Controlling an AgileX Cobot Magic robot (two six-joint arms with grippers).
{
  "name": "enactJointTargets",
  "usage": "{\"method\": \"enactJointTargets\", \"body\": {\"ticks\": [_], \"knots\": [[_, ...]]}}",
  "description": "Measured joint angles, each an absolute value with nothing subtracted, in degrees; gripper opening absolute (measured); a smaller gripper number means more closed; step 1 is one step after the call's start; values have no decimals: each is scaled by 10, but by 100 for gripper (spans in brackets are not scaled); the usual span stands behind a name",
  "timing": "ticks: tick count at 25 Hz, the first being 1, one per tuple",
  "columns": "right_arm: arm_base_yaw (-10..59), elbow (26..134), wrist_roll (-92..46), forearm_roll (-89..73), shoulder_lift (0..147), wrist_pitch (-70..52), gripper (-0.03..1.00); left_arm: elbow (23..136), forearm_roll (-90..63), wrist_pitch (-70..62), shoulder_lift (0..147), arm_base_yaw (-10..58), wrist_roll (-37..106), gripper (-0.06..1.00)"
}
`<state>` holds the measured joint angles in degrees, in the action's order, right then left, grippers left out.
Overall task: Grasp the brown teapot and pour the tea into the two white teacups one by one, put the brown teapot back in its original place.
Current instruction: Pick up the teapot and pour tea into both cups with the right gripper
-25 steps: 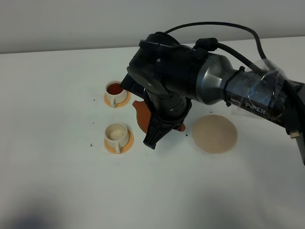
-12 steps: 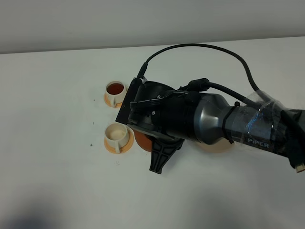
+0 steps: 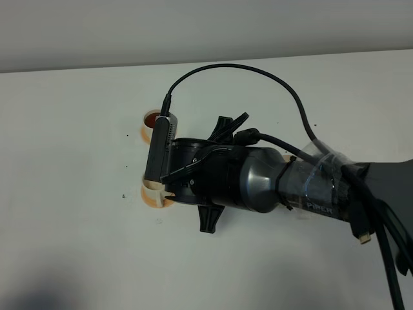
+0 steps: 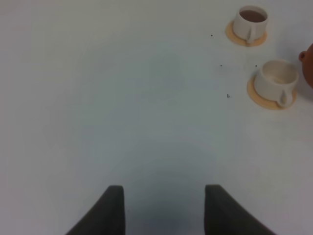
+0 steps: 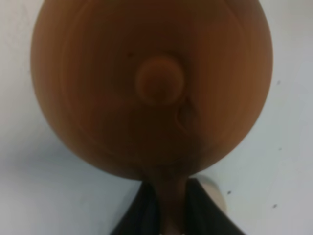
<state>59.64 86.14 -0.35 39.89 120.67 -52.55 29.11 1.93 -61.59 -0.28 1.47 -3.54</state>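
brown teapot (image 5: 151,88): round orange-brown clay, knobbed lid on, seen from straight above. Loop handle is pinched in the right tool (image 5: 168,213), and the body's just beside the near cup.
far teacup (image 4: 252,22): cream-white, upright, reddish-brown tea inside
near teacup (image 4: 276,81): same kind, upright, inside looks pale
cup spots: each on its own orange disc (image 4: 259,100)
beige coaster (image 3: 286,157): mostly hidden, just a sliver showing

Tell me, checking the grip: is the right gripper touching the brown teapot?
Touching. The right wrist view shows the right gripper closed on the brown teapot at its handle.
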Motion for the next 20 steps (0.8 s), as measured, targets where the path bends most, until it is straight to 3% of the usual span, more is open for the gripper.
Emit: {"method": "enactJointTargets", "body": {"ticks": [20], "knots": [[615, 871, -7, 544, 1245, -552, 11, 291, 19, -616, -3, 15, -35, 39]]}}
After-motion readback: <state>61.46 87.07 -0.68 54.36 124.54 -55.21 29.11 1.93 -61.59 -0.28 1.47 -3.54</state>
